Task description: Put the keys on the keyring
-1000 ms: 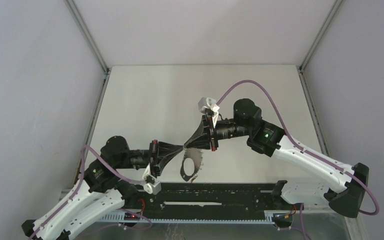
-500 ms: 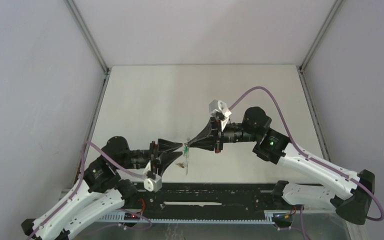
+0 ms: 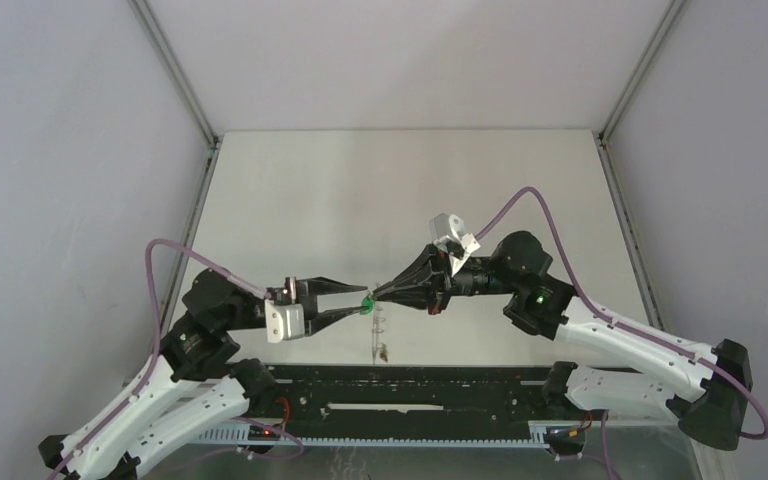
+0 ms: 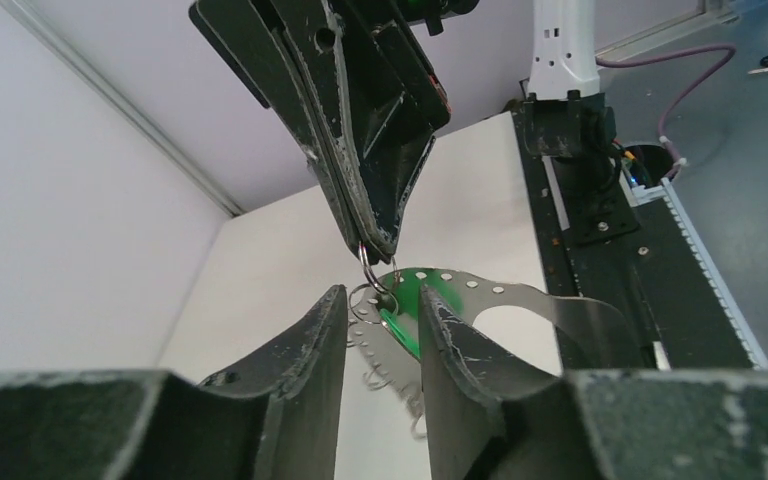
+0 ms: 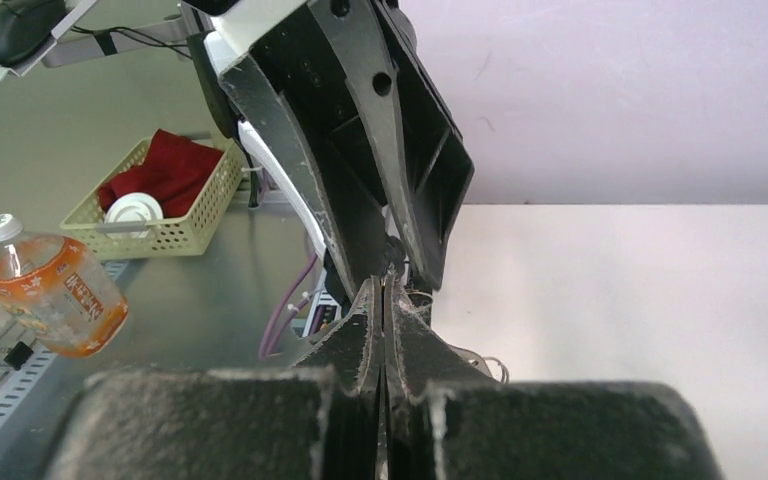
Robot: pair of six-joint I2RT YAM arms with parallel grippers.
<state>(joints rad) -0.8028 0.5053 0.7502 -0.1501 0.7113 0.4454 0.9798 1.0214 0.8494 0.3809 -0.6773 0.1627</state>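
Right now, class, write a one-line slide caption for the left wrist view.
Open left gripper under the shut right gripper, which holds up the hanging keyring; green key alongside.

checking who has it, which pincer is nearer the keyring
Right. The right pincer is shut on a loop of the keyring; the left pincer stands open beside it, around the green key.

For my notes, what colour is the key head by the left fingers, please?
Green; the key head shows best in the left wrist view.

Robot lab, white-walled enclosure, black mounting rail
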